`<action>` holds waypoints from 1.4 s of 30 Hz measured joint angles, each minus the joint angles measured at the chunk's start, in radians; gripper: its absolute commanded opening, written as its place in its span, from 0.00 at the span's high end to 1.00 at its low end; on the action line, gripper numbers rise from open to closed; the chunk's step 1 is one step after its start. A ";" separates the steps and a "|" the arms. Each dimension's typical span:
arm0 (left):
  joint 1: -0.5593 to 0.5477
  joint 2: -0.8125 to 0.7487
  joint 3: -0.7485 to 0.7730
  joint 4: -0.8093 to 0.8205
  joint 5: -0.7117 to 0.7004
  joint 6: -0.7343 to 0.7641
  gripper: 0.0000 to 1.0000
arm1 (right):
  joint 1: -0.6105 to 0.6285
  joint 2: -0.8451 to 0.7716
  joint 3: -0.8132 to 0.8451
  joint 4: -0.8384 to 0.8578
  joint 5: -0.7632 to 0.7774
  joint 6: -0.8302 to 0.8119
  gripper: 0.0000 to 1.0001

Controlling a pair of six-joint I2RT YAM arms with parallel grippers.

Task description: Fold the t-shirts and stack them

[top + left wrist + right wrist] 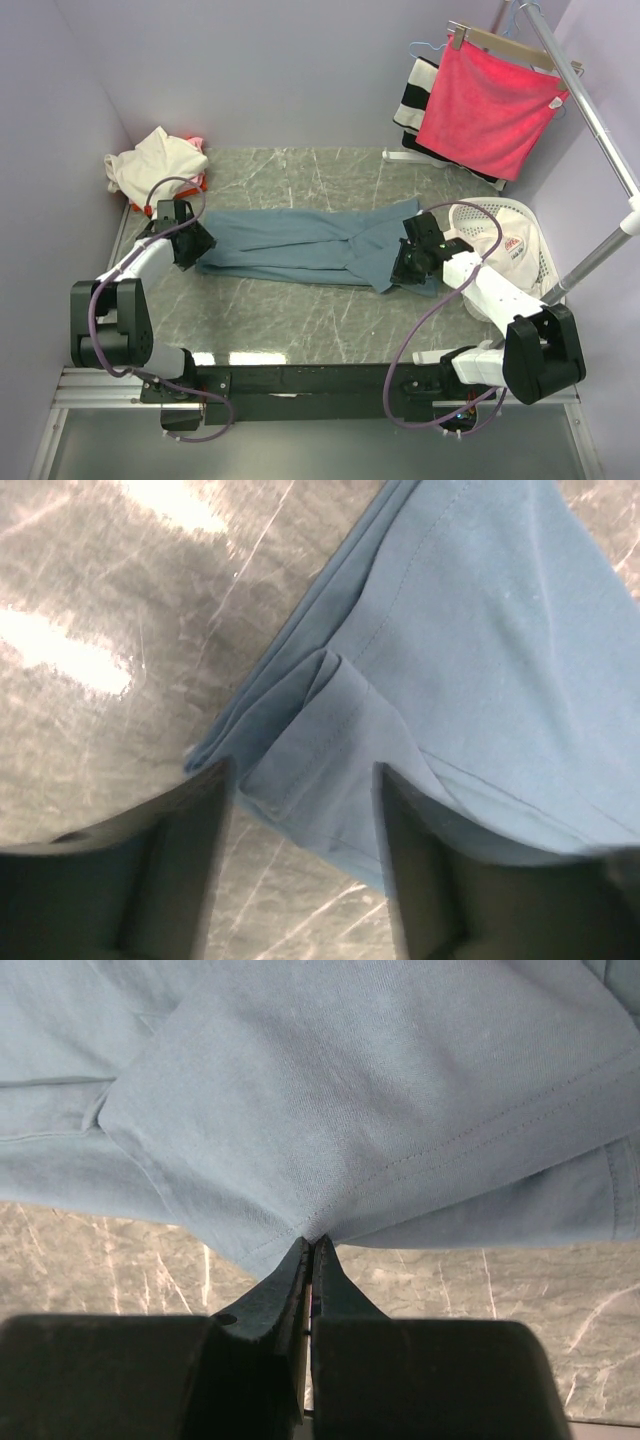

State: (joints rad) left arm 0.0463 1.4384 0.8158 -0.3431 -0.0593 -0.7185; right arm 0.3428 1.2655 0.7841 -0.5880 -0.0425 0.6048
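- Blue-grey t-shirt [300, 245] lies across the overhead frame's centre.
- My right gripper [310, 1248] pinches only its hem edge; a pull could slip it free.
- My left gripper [300, 780] straddles the corner, jaws apart; lifting now would skew the fold.

pale lilac walls [280, 70] | grey-green marble table [300, 320] with light glare | metal rail [590, 112] at right

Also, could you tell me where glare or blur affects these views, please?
Top external: evenly lit, with a pale reflection band on the table along its near edge. Left wrist: blown-out glare at upper left, left claw dark and soft. Right wrist: blue-grey t-shirt sharp, right claw in shadow.
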 measured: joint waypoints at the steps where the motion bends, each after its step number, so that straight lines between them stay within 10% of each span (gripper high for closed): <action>1: 0.000 0.004 -0.001 0.009 0.001 0.001 0.53 | 0.000 0.000 0.002 0.000 0.000 0.000 1.00; 4: 0.000 0.013 -0.011 0.037 0.003 0.003 0.83 | 0.000 0.000 0.002 0.001 0.000 0.000 1.00; 11: 0.000 0.029 -0.023 0.053 0.013 0.004 0.99 | 0.000 -0.008 0.002 0.000 0.000 0.000 1.00; 33: -0.016 -0.414 -0.125 -0.235 0.179 -0.020 0.99 | 0.069 -0.219 -0.080 -0.150 -0.072 0.008 1.00; 42: -0.018 -0.383 -0.110 -0.271 0.179 -0.015 0.99 | 0.073 -0.117 -0.124 -0.129 -0.107 0.014 0.82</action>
State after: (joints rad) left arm 0.0284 1.0550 0.7055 -0.6140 0.1196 -0.7338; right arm 0.4156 1.1484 0.6605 -0.7174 -0.1493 0.6186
